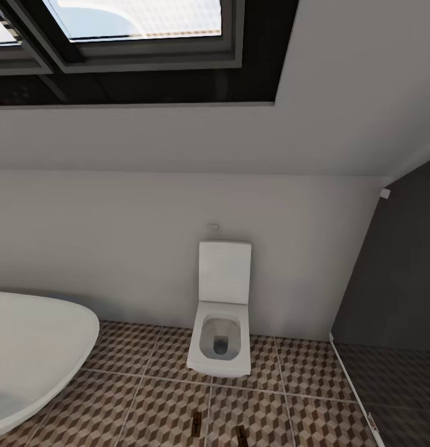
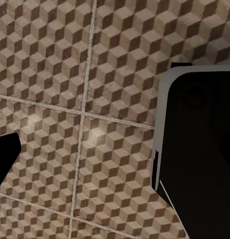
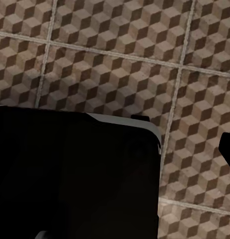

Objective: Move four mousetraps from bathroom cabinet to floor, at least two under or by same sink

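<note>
Two small brown mousetraps (image 1: 197,421) (image 1: 242,434) lie on the cube-patterned bathroom floor (image 1: 159,397) at the lower edge of the head view, in front of the toilet. They are too small for any detail to show. The cabinet and the sink are out of view. In the left wrist view one dark fingertip (image 2: 4,162) hangs over the floor tiles (image 2: 70,74). Another dark fingertip (image 3: 229,152) is at the edge of the right wrist view. Nothing lies on the tiles (image 3: 120,59) there. I cannot tell how the jaws stand.
A square white toilet (image 1: 221,316) stands against the pale wall straight ahead. The white bathtub (image 1: 28,354) curves in at the lower left. A dark partition (image 1: 395,285) closes the right side. Dark-framed skylights (image 1: 134,31) sit overhead. My black body (image 2: 199,149) (image 3: 70,174) blocks part of both wrist views.
</note>
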`<state>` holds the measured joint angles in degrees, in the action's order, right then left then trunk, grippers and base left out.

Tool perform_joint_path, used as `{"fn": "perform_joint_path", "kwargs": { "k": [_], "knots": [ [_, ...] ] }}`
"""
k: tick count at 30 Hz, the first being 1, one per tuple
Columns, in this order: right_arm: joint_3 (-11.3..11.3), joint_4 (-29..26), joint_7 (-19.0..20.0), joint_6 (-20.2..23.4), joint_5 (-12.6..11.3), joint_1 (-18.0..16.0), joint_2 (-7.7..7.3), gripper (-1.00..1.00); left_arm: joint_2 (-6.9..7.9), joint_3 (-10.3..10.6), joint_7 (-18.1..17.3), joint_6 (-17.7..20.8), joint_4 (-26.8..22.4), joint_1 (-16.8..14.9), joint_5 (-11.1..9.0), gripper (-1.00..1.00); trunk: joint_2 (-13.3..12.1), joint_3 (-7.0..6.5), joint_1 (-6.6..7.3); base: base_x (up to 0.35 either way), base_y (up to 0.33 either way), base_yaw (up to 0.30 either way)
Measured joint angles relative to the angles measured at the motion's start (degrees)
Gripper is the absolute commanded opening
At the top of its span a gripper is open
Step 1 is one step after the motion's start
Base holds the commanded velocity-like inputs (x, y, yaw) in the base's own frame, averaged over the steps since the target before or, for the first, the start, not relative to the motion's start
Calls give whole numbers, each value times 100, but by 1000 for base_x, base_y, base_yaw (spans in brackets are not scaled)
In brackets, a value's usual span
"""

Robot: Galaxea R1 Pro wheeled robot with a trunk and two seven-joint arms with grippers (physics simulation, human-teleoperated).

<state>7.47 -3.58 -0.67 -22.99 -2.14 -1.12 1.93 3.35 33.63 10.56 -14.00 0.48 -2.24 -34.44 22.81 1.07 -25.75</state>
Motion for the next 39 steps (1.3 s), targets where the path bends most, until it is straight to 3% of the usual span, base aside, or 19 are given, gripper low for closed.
{"fn": "perform_joint_path", "kwargs": {
  "k": [39],
  "knots": [
    [0, 0, 1, -2, 0, 2, 0, 100, 0, 1, 0, 0, 0, 0, 0, 100, 0, 0, 0, 0, 0, 0]
  ]
}}
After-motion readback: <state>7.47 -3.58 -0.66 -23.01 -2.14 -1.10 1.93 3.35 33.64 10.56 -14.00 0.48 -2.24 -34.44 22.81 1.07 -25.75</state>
